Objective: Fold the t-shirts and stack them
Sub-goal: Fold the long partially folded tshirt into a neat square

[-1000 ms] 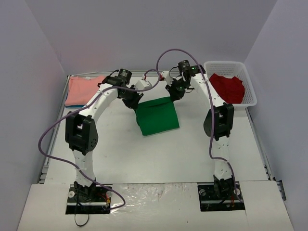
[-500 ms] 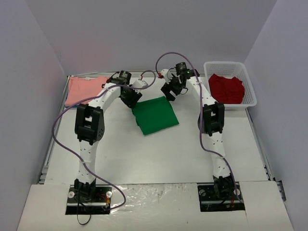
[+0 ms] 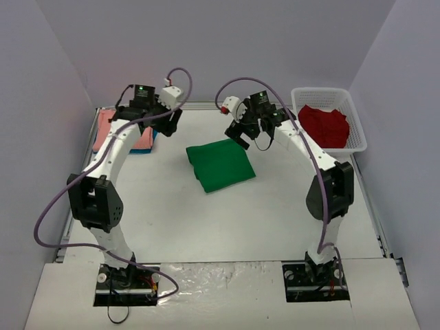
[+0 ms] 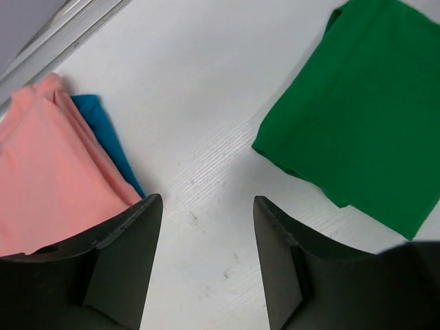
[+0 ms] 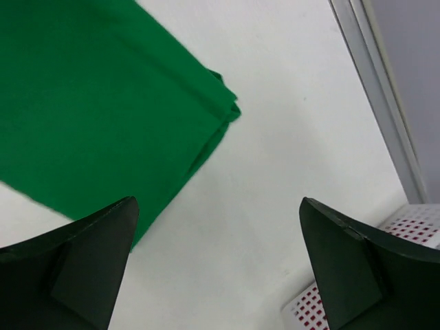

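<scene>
The green shirt [image 3: 220, 163] lay folded mid-frame in the overhead view, touched by neither pincer: the left gripper [image 4: 206, 213] stood part-open and the right gripper [image 5: 216, 206] wide, both empty. Folding looked finished. The next move likely called for carrying the shirt, fold intact, onto the pink shirt [image 3: 102, 129] at upper left.

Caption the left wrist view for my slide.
Open left gripper above the table, between the folded green t-shirt and a salmon-pink t-shirt stacked on a teal-blue t-shirt.
</scene>
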Tool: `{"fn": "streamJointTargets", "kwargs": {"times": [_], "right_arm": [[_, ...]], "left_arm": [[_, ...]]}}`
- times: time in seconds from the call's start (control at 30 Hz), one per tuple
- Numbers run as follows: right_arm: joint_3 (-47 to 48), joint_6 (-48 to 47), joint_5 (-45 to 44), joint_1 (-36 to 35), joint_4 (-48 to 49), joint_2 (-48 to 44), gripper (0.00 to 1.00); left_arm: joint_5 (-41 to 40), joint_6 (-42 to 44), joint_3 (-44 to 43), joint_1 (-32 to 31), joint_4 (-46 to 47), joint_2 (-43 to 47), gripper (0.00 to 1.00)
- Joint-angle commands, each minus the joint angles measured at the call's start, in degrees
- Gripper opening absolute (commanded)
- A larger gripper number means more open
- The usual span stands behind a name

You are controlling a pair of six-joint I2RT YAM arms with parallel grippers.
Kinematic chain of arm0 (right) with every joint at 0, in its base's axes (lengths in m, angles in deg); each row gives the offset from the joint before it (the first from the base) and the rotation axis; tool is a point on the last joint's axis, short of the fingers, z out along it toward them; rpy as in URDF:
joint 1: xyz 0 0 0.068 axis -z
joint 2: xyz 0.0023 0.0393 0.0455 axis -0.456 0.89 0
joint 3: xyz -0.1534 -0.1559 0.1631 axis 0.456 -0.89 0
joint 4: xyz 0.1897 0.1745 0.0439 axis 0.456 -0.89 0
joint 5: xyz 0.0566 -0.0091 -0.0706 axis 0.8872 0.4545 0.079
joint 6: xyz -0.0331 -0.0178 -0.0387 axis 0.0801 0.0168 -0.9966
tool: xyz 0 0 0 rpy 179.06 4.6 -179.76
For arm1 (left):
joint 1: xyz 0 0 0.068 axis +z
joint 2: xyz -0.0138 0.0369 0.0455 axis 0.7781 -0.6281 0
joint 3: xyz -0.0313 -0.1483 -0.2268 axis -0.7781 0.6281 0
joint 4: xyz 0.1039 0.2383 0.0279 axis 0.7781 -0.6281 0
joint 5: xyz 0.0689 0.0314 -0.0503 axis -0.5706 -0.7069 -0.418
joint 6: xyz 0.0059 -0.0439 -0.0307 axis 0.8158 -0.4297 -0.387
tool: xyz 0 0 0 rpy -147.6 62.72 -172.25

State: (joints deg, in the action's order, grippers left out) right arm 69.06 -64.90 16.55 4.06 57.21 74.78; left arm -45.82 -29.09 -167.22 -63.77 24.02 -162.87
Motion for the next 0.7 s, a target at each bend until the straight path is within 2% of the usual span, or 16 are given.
{"fn": "streamJointTargets", "kwargs": {"times": [0.0,0.07,0.17,0.27,0.4,0.67], "right_arm": [[-8.16,-0.12,-5.36,-6.62,1.39,-9.02,1.0],[-15.9,-0.47,-10.55,-11.89,3.85,-12.54,1.0],[-22.57,-0.83,-13.46,-17.43,5.87,-14.31,1.0],[-24.62,-0.39,-13.99,-20.25,6.58,-13.09,1.0],[-23.57,-0.04,-15.04,-22.89,6.85,-9.84,1.0],[-16.63,0.58,-16.81,-25.8,6.93,0.27,1.0]], "left_arm": [[6.94,-10.47,2.4,7.91,-1.11,0.98,0.54],[11.34,-11.82,4.68,10.48,-2.95,1.07,0.53],[12.5,-13.66,8.71,14.51,-3.14,2.21,0.52],[13.73,-17.17,13.45,17.6,-0.94,4.14,0.52],[13.91,-17.62,17.51,19.71,0.47,7.3,0.52],[13.73,-16.74,20.33,20.25,0.91,10.82,0.53]]}}
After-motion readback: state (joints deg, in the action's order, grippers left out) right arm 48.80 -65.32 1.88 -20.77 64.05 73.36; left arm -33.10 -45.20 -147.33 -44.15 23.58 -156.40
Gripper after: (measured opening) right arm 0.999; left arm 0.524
